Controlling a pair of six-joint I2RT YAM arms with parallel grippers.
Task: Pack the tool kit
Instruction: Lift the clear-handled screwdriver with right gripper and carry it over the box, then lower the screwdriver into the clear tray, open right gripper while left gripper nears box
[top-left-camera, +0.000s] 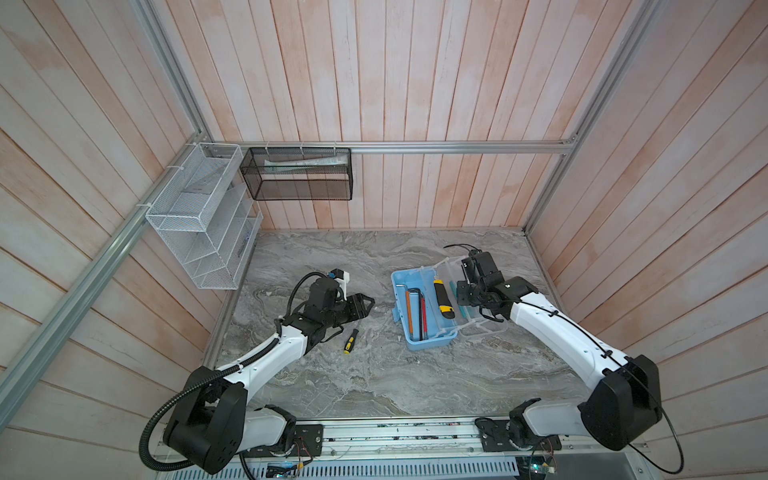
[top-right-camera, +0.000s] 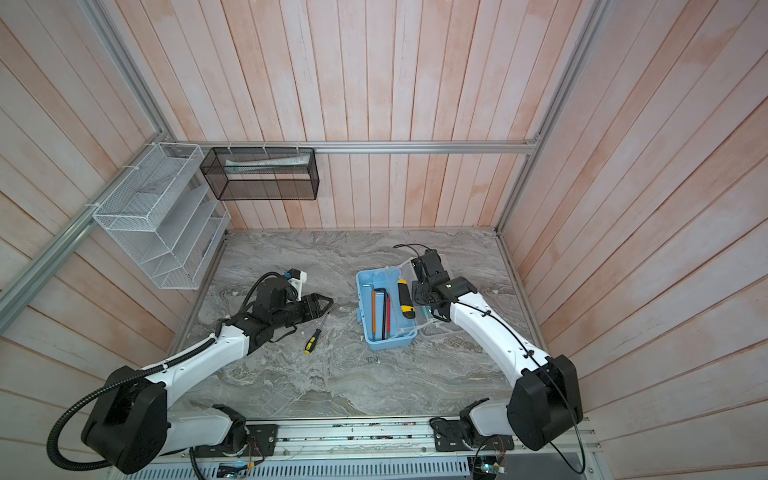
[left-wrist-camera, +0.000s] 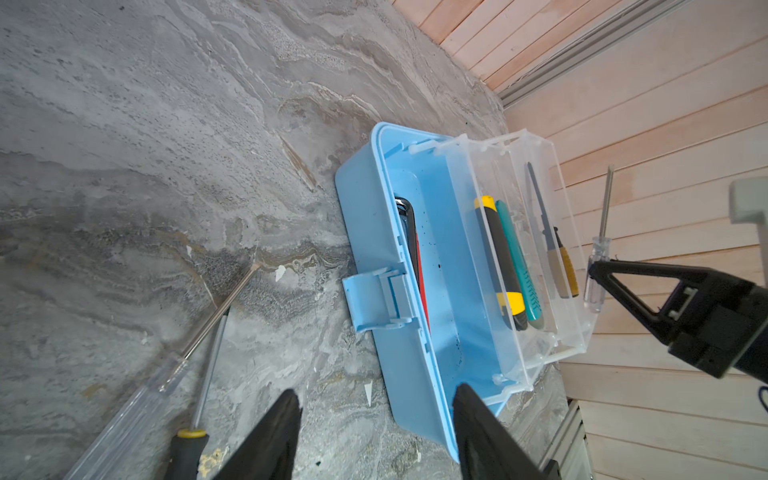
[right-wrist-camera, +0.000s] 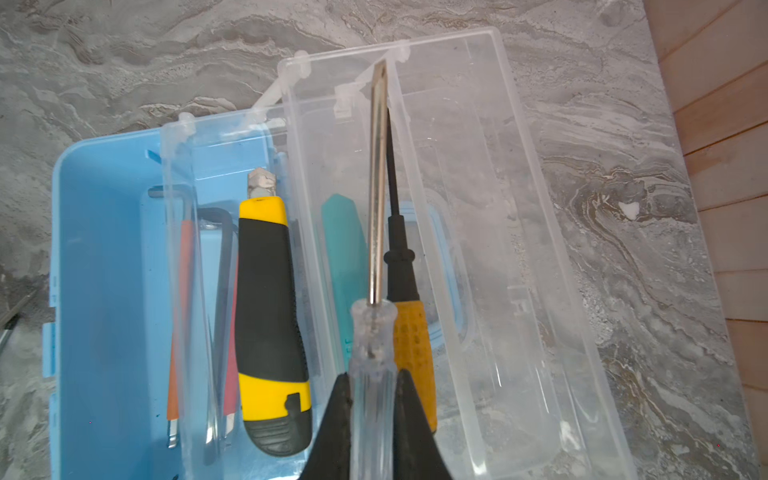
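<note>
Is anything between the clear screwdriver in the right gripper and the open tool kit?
Nothing visible blocks it. The right gripper holds the clear screwdriver over the tool kit, above a yellow-handled tool lying inside.

Worktop (top-left-camera: 374, 374) looked like grey veined stone, matt and faintly rough. Tool kit (left-wrist-camera: 415, 374) was smooth light-blue plastic with a soft sheen; its lid (right-wrist-camera: 519, 249) was clear, glossy plastic. Screwdriver (right-wrist-camera: 377, 187) had a polished metal shaft and a transparent plastic handle. Knife (right-wrist-camera: 266, 291) had a matt black rubbery grip and yellow plastic ends. Walls (top-left-camera: 415, 83) were whitewashed wood planks.
</note>
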